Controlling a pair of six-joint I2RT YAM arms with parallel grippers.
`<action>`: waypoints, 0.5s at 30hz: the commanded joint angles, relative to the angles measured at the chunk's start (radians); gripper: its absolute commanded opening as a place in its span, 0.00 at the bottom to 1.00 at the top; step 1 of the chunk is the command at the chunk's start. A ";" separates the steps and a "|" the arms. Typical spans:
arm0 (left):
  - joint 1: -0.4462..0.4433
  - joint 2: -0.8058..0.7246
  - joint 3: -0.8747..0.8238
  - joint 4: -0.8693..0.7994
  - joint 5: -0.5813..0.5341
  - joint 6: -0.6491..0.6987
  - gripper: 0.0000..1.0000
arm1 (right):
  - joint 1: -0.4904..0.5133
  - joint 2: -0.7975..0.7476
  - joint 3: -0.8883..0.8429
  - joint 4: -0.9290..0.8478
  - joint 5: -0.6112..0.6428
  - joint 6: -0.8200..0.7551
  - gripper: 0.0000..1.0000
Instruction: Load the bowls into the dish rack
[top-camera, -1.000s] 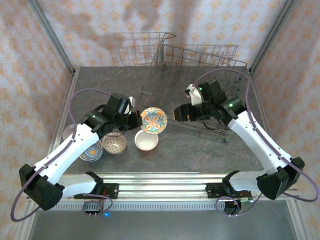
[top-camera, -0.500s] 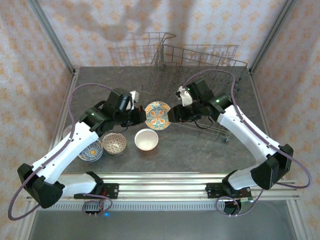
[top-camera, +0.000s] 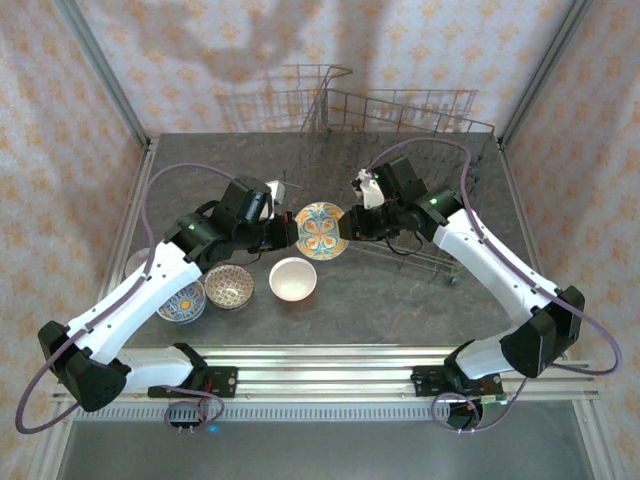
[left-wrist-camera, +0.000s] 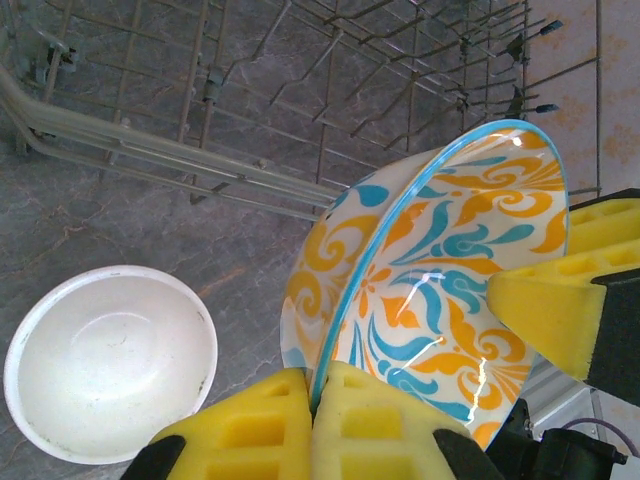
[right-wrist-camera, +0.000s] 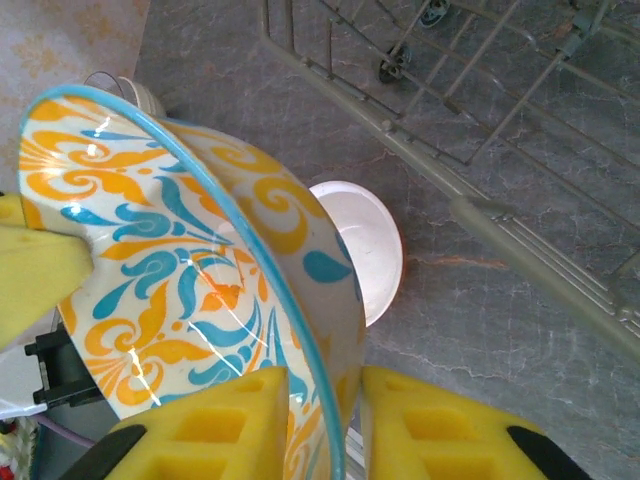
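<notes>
One rack (top-camera: 400, 110), at least four bowls (top-camera: 293, 279) counted. Patterned bowl (top-camera: 320, 230) is clamped by left gripper (left-wrist-camera: 312, 395); right gripper (right-wrist-camera: 325, 410), since moved in, straddles rim, grip unclear.

The near rim of the orange-and-turquoise patterned ceramic bowl (left-wrist-camera: 430, 290) is hidden behind the yellow foam pads (left-wrist-camera: 250, 425) of the left end effector (left-wrist-camera: 312, 405) in the left wrist view. The grey wire dish rack (left-wrist-camera: 300, 100) runs off the top and left edges there. In the right wrist view the plain white ceramic bowl (right-wrist-camera: 375, 250) is half hidden behind the patterned one. Whether the right end effector (right-wrist-camera: 328, 400) presses that rim or merely straddles it cannot be told. At the left of the bench (top-camera: 400, 300), the left arm (top-camera: 130, 295) covers most of a pale bowl (top-camera: 135, 261), its pattern unreadable, and part of a blue-and-white bowl (top-camera: 180, 303).
</notes>
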 joint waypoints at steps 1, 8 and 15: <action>-0.017 0.004 0.037 0.075 -0.015 -0.015 0.00 | 0.005 0.000 0.014 0.032 0.026 0.021 0.21; -0.025 0.004 0.041 0.071 -0.029 -0.014 0.00 | 0.005 -0.012 0.023 0.028 0.042 0.031 0.09; -0.026 -0.015 0.057 0.051 -0.069 -0.005 0.25 | 0.005 -0.060 0.021 0.044 0.104 0.046 0.00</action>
